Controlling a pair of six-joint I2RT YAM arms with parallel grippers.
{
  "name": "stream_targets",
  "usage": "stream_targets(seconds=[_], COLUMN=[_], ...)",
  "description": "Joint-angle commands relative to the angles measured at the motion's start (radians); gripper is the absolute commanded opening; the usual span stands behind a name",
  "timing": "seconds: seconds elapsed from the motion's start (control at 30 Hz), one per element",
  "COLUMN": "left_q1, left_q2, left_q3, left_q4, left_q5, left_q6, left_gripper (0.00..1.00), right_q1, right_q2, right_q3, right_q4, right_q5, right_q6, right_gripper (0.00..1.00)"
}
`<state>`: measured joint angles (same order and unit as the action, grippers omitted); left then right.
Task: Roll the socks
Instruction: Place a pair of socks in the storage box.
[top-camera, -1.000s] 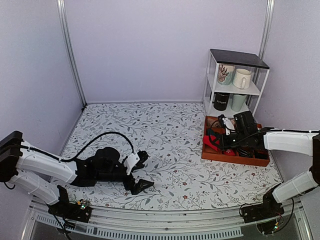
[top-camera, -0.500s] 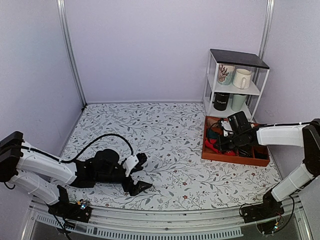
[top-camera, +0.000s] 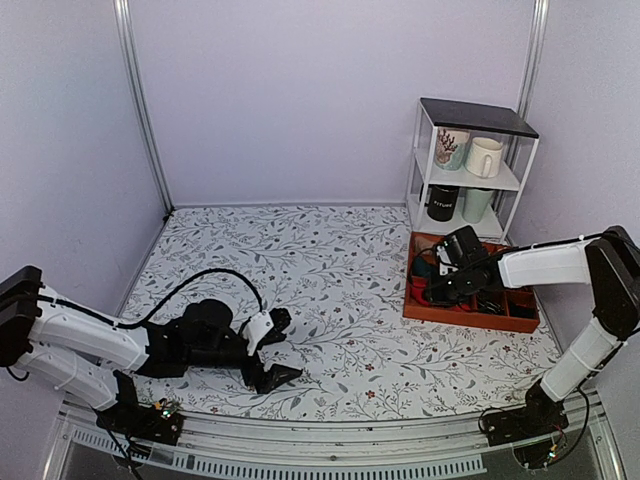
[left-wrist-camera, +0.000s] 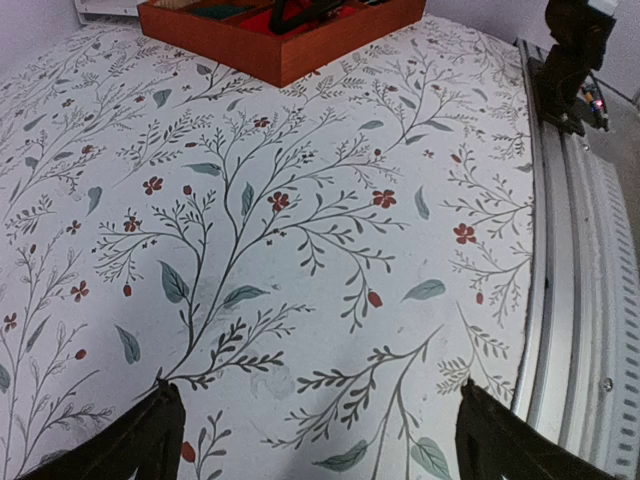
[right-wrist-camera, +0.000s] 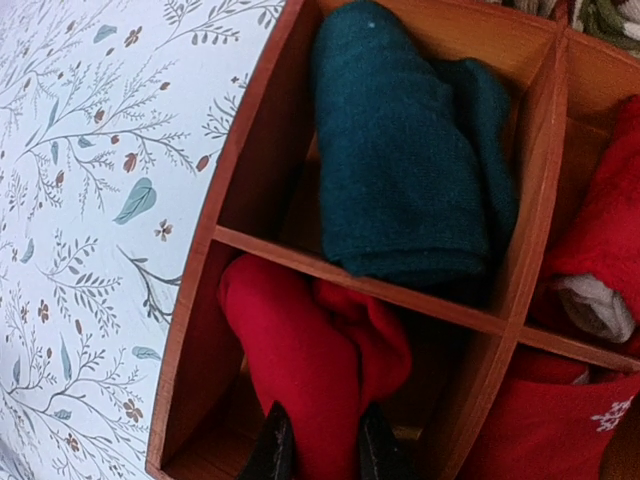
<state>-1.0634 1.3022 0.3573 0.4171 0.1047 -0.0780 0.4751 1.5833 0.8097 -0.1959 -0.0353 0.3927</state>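
Note:
The plain red socks lie bunched in the near-left compartment of the wooden tray. They show as a red patch in the top view. My right gripper is down in that compartment with its two fingers closed on either side of the red fabric. In the top view it is over the tray's left end. My left gripper lies low over the table at the front left, open and empty. In its own view it shows wide-spread fingertips over bare floral cloth.
A teal sock bundle fills the compartment behind the red socks. A red bundle with a white snowflake sits to the right. The tray stands at the table's right side, before a white shelf with mugs.
My right gripper has moved down, carrying the red socks from the tray's left rim into its near-left compartment. My left arm has shifted slightly toward the front.

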Motion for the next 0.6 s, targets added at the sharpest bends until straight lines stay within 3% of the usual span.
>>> stream_targets(seconds=[0.0,0.1,0.43,0.57], left_q1=[0.013,0.013,0.014,0.014], left_q2=[-0.029,-0.039,-0.05,-0.046], left_q3=[-0.007,-0.011,-0.017,-0.014], left_q4=[0.018,0.015,0.005,0.001], left_q5=[0.022,0.021,0.008,-0.004], left_q6=[0.021,0.021,0.023,0.028], left_gripper=[0.94,0.95,0.95,0.95], right_q1=[0.032,0.041,0.042,0.043], right_q2=[0.054,0.048,-0.043,-0.071], right_q3=[-0.017,-0.035,-0.024,0.014], right_q4=[-0.071,-0.091,-0.133,-0.157], right_q5=[0.055,0.085,0.112,0.119], right_q6=[0.06,0.082,0.068,0.047], right_gripper=[0.06,0.08,0.39,0.45])
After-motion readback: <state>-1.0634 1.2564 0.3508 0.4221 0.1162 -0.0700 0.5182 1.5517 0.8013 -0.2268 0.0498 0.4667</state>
